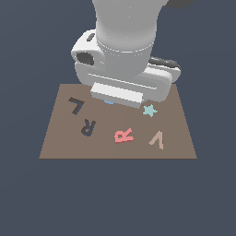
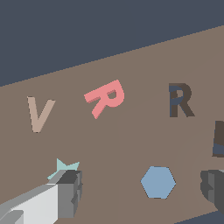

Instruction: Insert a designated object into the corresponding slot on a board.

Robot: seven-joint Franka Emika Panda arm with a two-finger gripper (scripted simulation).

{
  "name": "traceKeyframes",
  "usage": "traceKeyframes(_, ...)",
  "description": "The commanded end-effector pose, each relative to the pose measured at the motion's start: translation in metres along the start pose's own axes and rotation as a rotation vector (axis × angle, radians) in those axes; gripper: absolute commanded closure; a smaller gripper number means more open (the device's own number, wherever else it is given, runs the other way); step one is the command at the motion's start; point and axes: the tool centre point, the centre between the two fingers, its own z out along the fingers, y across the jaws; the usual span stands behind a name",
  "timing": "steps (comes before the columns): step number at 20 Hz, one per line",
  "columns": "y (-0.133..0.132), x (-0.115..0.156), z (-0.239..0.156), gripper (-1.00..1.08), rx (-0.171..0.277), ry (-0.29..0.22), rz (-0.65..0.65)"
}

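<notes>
The pink-red R block (image 1: pixel 123 135) lies flat on the brown board (image 1: pixel 60 143), tilted, toward its front middle; it also shows in the wrist view (image 2: pixel 105 98). The dark R-shaped slot (image 1: pixel 87 126) is to the exterior view's left of it, also in the wrist view (image 2: pixel 180 100). My gripper (image 2: pixel 142 188) is open and empty, its fingers (image 2: pixel 70 192) spread wide above the board's back part, apart from the R block. In the exterior view the arm's body hides the fingers.
A tan V piece (image 1: pixel 157 139) lies at the exterior view's right of the R block. A teal star (image 1: pixel 149 110) and a blue hexagon (image 2: pixel 158 182) lie under the gripper area. A dark L-shaped recess (image 1: pixel 76 106) is at the back left.
</notes>
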Motion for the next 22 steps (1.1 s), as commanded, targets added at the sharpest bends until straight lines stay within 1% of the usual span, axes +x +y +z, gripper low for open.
traceKeyframes(1,-0.004,0.003,0.006,-0.92,0.000,-0.001,0.075)
traceKeyframes(13,-0.024,0.025,0.042,-0.92,0.003,-0.004,0.529)
traceKeyframes(18,-0.028,0.037,0.058,-0.92,0.004,-0.006,0.719)
traceKeyframes(22,-0.030,0.046,0.068,-0.92,0.005,-0.007,0.847)
